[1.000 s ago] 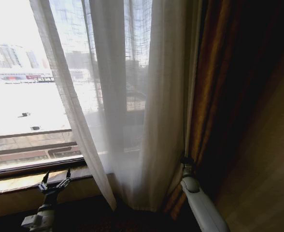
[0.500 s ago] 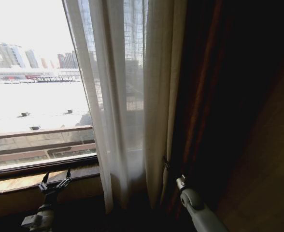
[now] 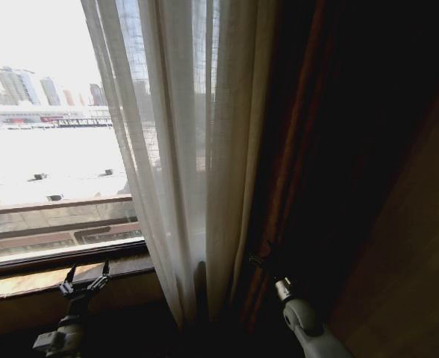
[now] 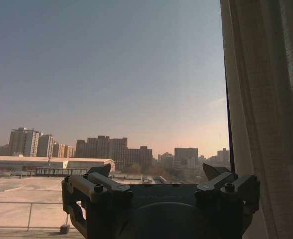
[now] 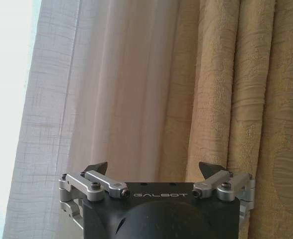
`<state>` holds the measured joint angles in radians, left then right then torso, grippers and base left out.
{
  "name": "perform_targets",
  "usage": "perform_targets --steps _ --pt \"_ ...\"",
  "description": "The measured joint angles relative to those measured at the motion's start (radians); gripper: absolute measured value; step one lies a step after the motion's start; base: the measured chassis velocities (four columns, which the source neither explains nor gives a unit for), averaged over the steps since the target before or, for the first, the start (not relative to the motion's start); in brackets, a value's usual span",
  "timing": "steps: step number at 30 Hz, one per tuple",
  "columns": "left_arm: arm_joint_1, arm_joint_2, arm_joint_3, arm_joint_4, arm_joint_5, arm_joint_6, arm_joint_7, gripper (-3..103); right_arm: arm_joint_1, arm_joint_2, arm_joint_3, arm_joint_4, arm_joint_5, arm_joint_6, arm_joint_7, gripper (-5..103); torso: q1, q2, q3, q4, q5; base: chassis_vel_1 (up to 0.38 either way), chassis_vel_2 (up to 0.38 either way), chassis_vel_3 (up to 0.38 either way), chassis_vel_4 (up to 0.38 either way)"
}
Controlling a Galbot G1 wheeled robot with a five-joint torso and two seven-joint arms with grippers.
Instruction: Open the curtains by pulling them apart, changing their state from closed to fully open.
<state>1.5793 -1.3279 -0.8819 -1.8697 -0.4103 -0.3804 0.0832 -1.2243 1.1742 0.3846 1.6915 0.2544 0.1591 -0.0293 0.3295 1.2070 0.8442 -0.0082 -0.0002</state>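
Note:
The sheer white curtain (image 3: 182, 149) hangs gathered in narrow pleats at mid-window, its foot by the sill. In the left wrist view the curtain (image 4: 266, 109) is beside the bare glass. My right gripper (image 3: 261, 262) sits low at the seam between the sheer panel and the dark drape (image 3: 316, 149). In its wrist view the right gripper (image 5: 154, 167) is open and holds nothing, facing the sheer curtain (image 5: 101, 89) and the gold drape (image 5: 236, 99). My left gripper (image 3: 85, 279) stands open by the sill, left of the curtain. The left gripper (image 4: 156, 172) looks out at the skyline.
A wooden window sill (image 3: 25, 282) runs along the lower left, with uncovered glass (image 3: 48, 142) above it. A brown wall (image 3: 413, 261) closes the right side behind the heavy drape.
The sheer curtain's slanted left edge has swung right and now hangs straighter and more bunched. My right arm has drawn back and risen. The left arm has not moved.

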Motion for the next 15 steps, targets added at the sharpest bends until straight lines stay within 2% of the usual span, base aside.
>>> perform_targets --steps 6,15 --pt "0.0 0.0 0.0 0.0 0.0 0.0 0.0 100 -0.011 -0.009 0.013 0.008 -0.002 0.014 -0.02 100 0.0 0.0 0.0 -0.0001 0.0001 0.161 0.16 -0.146 -0.172" --pt "0.0 0.0 0.0 0.0 0.0 0.0 0.0 100 -0.013 -0.018 0.016 0.0 0.0 0.025 -0.033 100 0.0 0.0 0.0 0.0001 0.0001 0.277 0.265 -0.272 -0.275"
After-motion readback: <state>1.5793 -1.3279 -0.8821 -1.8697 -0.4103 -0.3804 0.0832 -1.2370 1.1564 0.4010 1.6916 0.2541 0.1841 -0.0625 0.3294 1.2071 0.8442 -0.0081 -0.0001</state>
